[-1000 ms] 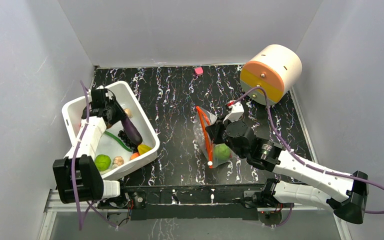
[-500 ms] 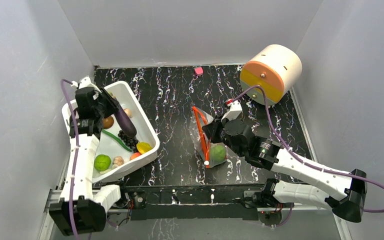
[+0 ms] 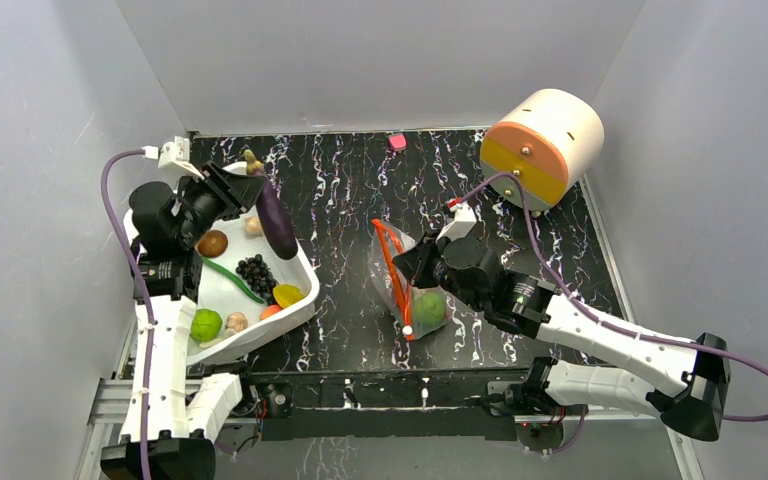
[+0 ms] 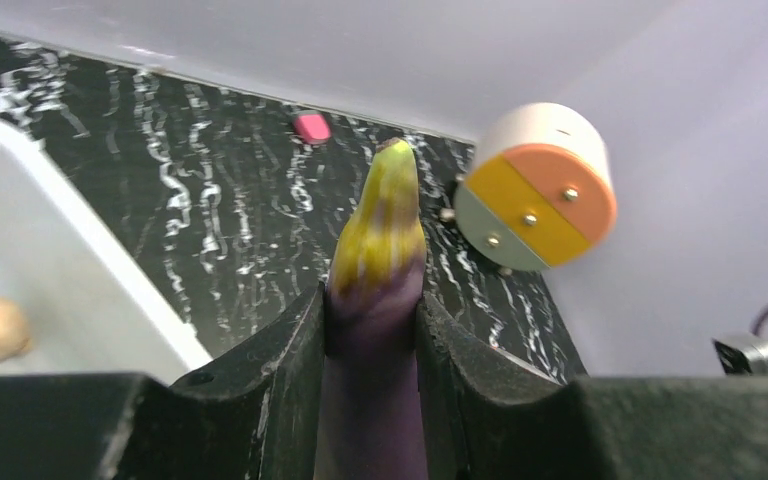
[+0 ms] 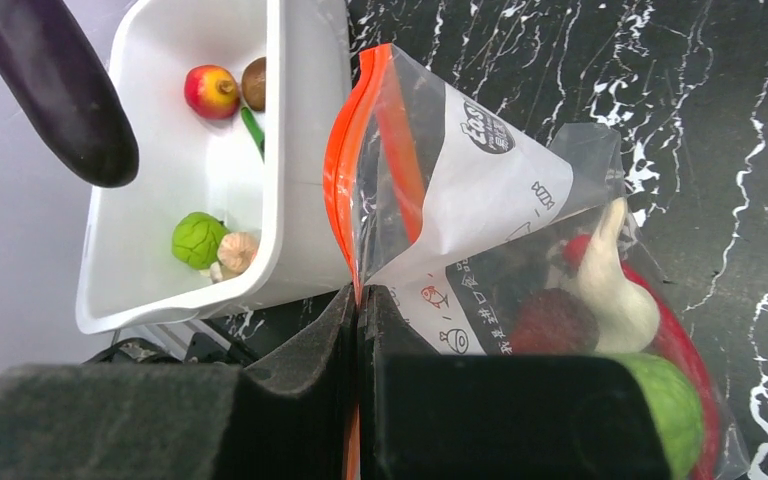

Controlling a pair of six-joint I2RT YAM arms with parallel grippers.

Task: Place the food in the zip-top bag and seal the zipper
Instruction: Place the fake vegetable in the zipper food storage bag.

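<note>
Gripping the purple eggplant (image 3: 274,224) with the left gripper (image 3: 243,183) near its yellow-green stem end, raised above the far side of the white tub (image 3: 308,278) at the left of the overhead view, dark end hanging down and tilted toward the centre. From the left wrist view: jaws pressed against both sides of the eggplant, stem poking up past them (slightly blurred). In the tub: black grapes (image 3: 256,272), a green leafy ball (image 3: 205,324), a yellow piece, a brown one and a few smaller bits. Pinching the zip-top bag (image 3: 405,245) at its orange-red zipper (image 3: 391,262) with the right gripper (image 3: 412,266), jaws fully closed on the plastic, at the centre of the overhead view; mouth open, bag resting on the black marbled table (image 3: 340,200). Already inside the bag: the green round fruit (image 3: 429,306), a dark red berry (image 5: 550,320), a white piece (image 5: 615,290) and something red. At upper right, a cream and orange drum (image 3: 542,135) lying on its side; by the far wall, a small pink bit (image 3: 397,142).
</note>
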